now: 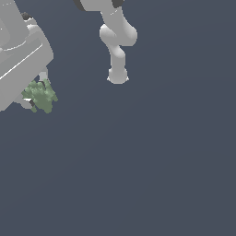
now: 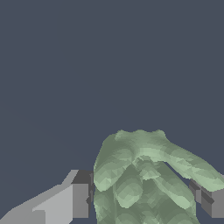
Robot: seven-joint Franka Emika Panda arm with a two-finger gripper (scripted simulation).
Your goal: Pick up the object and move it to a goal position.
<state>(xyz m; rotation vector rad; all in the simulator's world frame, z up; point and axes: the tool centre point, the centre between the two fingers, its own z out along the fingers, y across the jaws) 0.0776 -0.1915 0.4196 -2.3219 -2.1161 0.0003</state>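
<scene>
Exterior view, far left: your gripper (image 1: 38, 94) sits on the object (image 1: 42, 96), a lumpy green cluster showing just below the white hand. To the right, near the top, you've got the arm's links and base (image 1: 117, 44) over a plain dark floor (image 1: 138, 161). Wrist view: one finger (image 2: 72, 201) presses the object (image 2: 144, 179) on one side, the other pad (image 2: 208, 199) on the opposite side, so the fingers are clamped on it.
</scene>
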